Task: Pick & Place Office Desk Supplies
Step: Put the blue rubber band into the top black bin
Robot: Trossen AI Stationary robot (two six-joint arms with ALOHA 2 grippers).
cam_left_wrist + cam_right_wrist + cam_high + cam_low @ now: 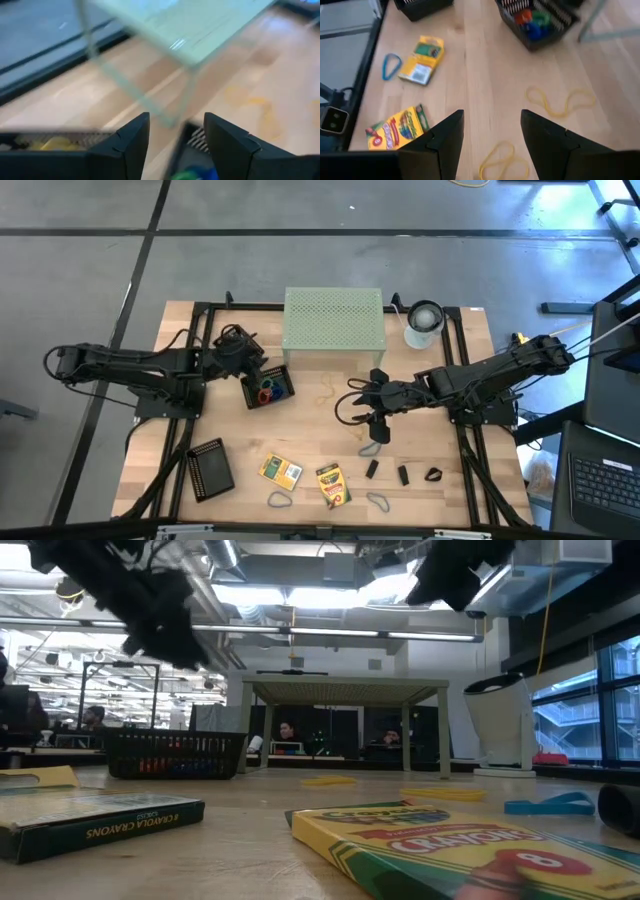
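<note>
Both end effectors open: left (262,372) over mesh tray (268,387), right (362,406) mid-table.

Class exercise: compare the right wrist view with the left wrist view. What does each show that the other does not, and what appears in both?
Only the right wrist view shows the two crayon boxes, a blue rubber-band loop, and the open right pincer.

Only the left wrist view shows the pale green riser close up and the open left pincer.

Both show the wooden table, yellow loops on the wood and the black mesh tray holding coloured bands.
</note>
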